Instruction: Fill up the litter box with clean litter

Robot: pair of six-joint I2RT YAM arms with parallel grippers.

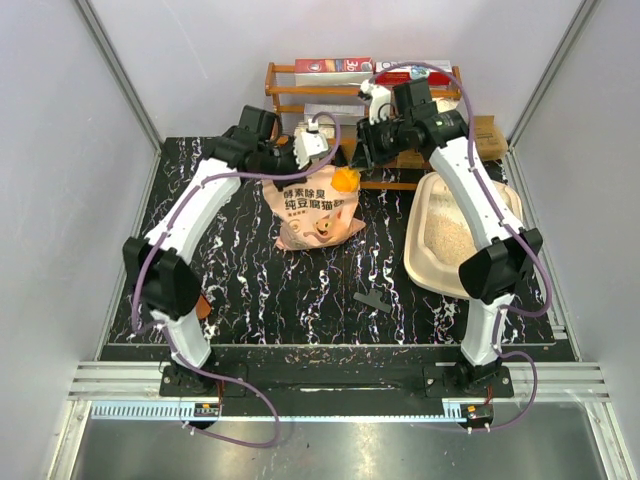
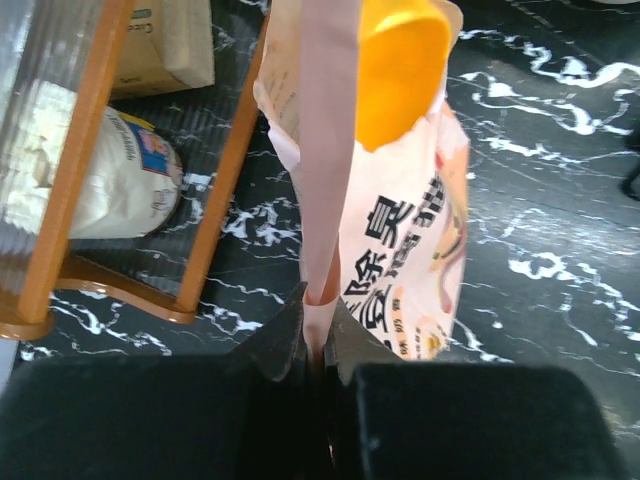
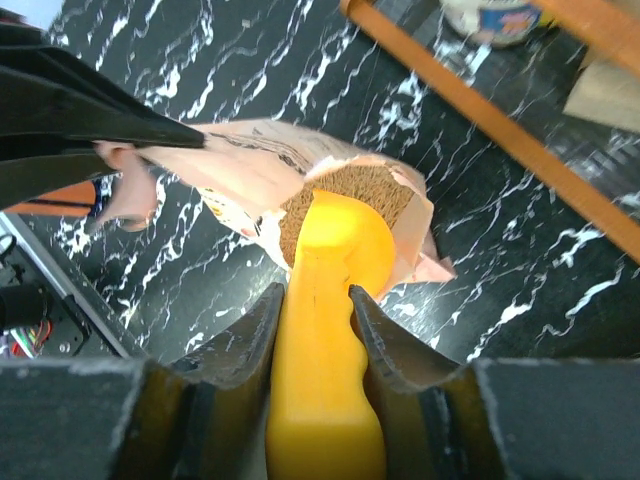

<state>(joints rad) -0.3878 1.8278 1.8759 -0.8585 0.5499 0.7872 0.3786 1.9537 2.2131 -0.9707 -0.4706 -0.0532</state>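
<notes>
The pink-orange bag [image 1: 318, 210] bears dark Chinese characters, 酵素除臭 above 纯豆腐猫砂, while the red box [image 1: 333, 65] on the wooden rack [image 1: 271, 88] carries white print too small to read.

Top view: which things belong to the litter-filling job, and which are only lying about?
Job: litter bag, yellow scoop, litter box, litter in it.
Lying about: wooden rack, red box on it, cardboard box, small black object.

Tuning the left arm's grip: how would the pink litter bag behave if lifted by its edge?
Probably floppy: the bag folds flat in the left gripper. Likely bottom-heavy and saggy: litter shows inside its opening.
</notes>
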